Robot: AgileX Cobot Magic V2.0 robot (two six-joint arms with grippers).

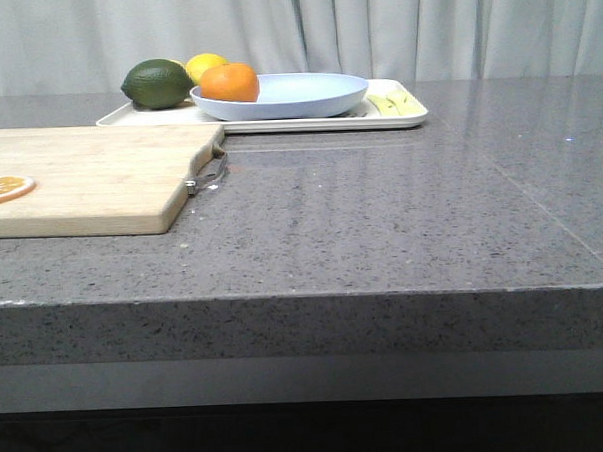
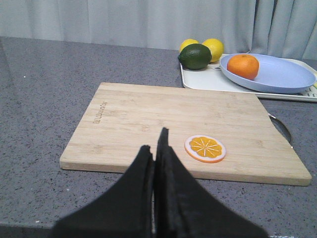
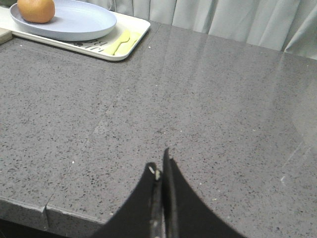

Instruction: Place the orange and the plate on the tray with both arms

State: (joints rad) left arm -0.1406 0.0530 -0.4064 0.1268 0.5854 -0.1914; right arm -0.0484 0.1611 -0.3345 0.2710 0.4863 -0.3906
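Observation:
The orange (image 1: pixel 229 83) lies in the pale blue plate (image 1: pixel 306 98), at its left side. The plate stands on the cream-white tray (image 1: pixel 397 119) at the back of the table. All three also show in the left wrist view: orange (image 2: pixel 242 66), plate (image 2: pixel 282 77), tray (image 2: pixel 198 79); and in the right wrist view: orange (image 3: pixel 35 10), plate (image 3: pixel 79 22), tray (image 3: pixel 126 47). My left gripper (image 2: pixel 154 144) is shut and empty, above the near edge of the cutting board. My right gripper (image 3: pixel 161 163) is shut and empty, over bare table near the front edge. Neither gripper shows in the front view.
A wooden cutting board (image 1: pixel 89 180) with a metal handle (image 1: pixel 211 175) lies at the left and bears a flat orange slice (image 2: pixel 205 148). A dark green fruit (image 1: pixel 157 83) and lemons (image 2: pixel 212 48) sit on the tray's left end. Yellow cutlery (image 3: pixel 119 42) lies on its right end.

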